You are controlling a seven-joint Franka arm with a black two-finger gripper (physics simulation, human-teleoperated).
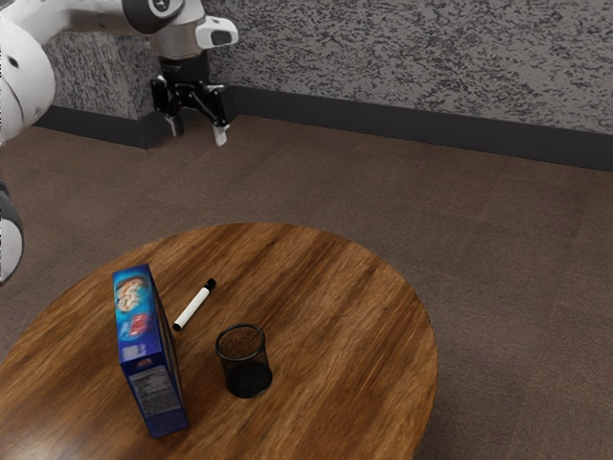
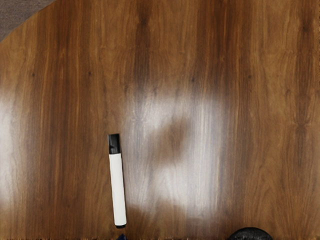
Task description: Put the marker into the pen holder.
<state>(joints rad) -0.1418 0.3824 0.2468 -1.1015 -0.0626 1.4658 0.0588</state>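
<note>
My gripper (image 1: 197,132) is high up at the exterior view's upper left, well above the table, its two fingers spread apart with nothing between them. A white marker (image 1: 193,307) with black ends lies flat on the wooden table, between the blue box and the pen holder's far side. The pen holder (image 1: 245,362), a black mesh cup, stands upright near it. In the wrist view the marker (image 2: 117,185) lies below my hand, and part of the pen holder's dark rim (image 2: 251,233) shows at the picture's edge.
A tall blue box (image 1: 150,355) stands on the round wooden table (image 1: 354,335), close beside the marker and the pen holder. Its blue corner (image 2: 121,237) appears by the marker's end in the wrist view. A grey wall (image 1: 402,57) rises behind.
</note>
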